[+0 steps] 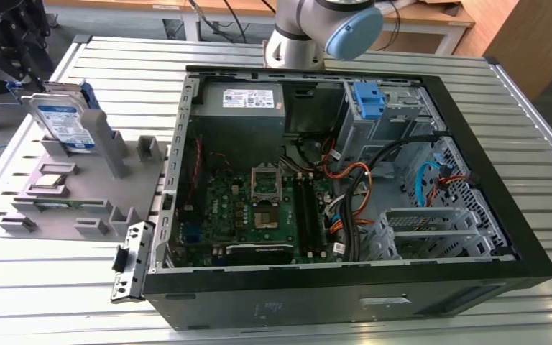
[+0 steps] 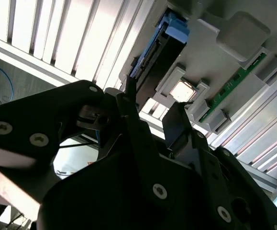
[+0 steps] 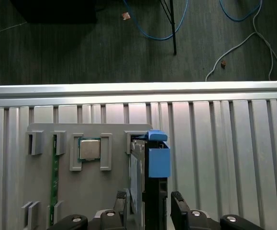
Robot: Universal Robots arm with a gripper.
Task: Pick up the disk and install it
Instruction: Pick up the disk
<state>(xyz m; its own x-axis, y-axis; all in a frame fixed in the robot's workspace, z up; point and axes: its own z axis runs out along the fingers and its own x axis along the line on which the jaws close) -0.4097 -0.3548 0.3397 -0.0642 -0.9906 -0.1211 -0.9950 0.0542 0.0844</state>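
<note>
Exterior view, upper left: blue-railed flat silver metal disk (image 1: 65,118) stands on edge.
Jaws: black gripper (image 3: 150,201) spread, aligned astride its thin edge.

Your bench is a ribbed aluminium table (image 1: 55,309) of long slats, with bright glare along them in the first wrist view. Beyond its edge you have dark grey floor (image 3: 71,48) — a loose blue cable (image 3: 157,38) and a white cable (image 3: 236,48) trail across it. Behind the table in the exterior view stand a light wooden desk (image 1: 430,18) and a wooden panel (image 1: 535,36) at the exterior view's right.
</note>
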